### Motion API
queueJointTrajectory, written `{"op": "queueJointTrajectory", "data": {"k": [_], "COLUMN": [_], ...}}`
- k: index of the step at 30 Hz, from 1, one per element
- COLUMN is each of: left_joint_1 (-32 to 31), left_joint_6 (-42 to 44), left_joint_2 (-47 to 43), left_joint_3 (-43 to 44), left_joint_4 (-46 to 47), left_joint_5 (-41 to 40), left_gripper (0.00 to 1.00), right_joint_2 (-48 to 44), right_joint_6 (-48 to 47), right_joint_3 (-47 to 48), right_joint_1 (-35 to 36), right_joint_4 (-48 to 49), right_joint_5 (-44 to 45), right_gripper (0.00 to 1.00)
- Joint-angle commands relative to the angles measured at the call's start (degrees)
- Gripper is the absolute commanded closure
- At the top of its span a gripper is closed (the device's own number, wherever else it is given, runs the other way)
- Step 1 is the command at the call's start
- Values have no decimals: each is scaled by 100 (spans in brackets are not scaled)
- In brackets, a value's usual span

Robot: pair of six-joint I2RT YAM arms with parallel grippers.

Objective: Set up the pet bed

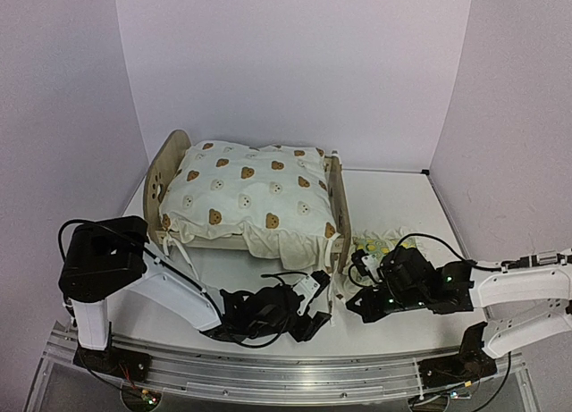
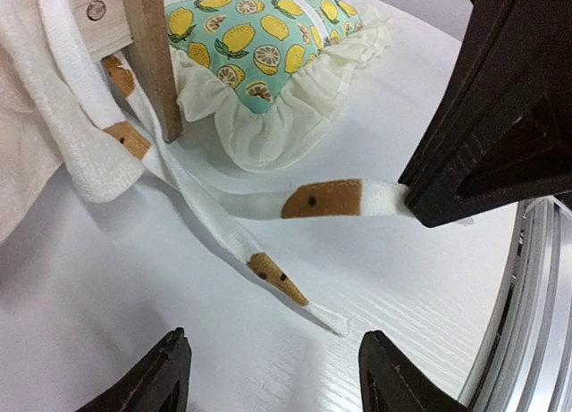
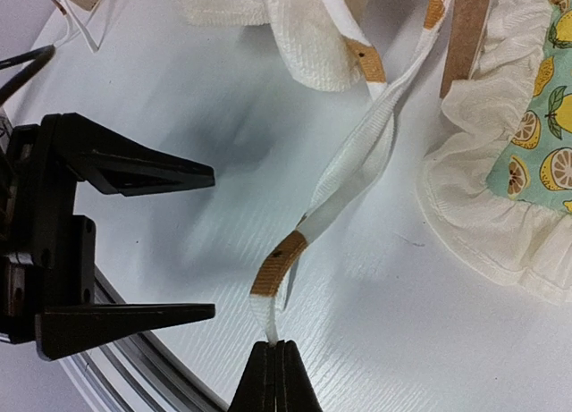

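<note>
Fastening the cushion (image 1: 241,189): pinching one tie (image 3: 357,162) in the closed right pincer (image 3: 275,354), left pincer (image 2: 275,340) wide, empty, just short of the second tie (image 2: 268,273). Just beyond both, the pet bed (image 1: 165,175). Next, probably: grabbing that loose tie for knotting.

A robot lab cell: plain white walls (image 1: 295,72) box in a white table (image 1: 398,206) with an aluminium rail (image 1: 268,378).
</note>
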Motion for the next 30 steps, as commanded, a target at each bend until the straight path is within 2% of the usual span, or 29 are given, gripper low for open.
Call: {"op": "queueJointTrajectory", "data": {"k": [1, 2, 4, 9, 17, 26, 30], "left_joint_1": [48, 74, 212, 663, 970, 1070, 1112], "left_joint_6": [539, 679, 702, 224, 329, 463, 416], "left_joint_2": [-430, -383, -326, -587, -832, -639, -642], "left_joint_3": [138, 184, 175, -388, -193, 323, 426], "left_joint_4": [-491, -573, -506, 740, 761, 652, 711], "left_joint_5": [-425, -438, -206, 858, 562, 246, 577], "left_gripper": [30, 27, 28, 45, 62, 63, 70], "right_joint_2": [-45, -1, 137, 472, 994, 1890, 2100], "right_joint_6": [-32, -53, -116, -304, -708, -893, -979], "right_joint_3": [218, 260, 415, 770, 1252, 1847, 2028], "right_joint_1": [25, 23, 27, 30, 28, 35, 23], "right_joint_4": [-26, -29, -30, -38, 119, 233, 249], "right_joint_5": [440, 537, 810, 1379, 2193, 3048, 3415], "right_gripper": [100, 100, 100, 100, 100, 100, 100]}}
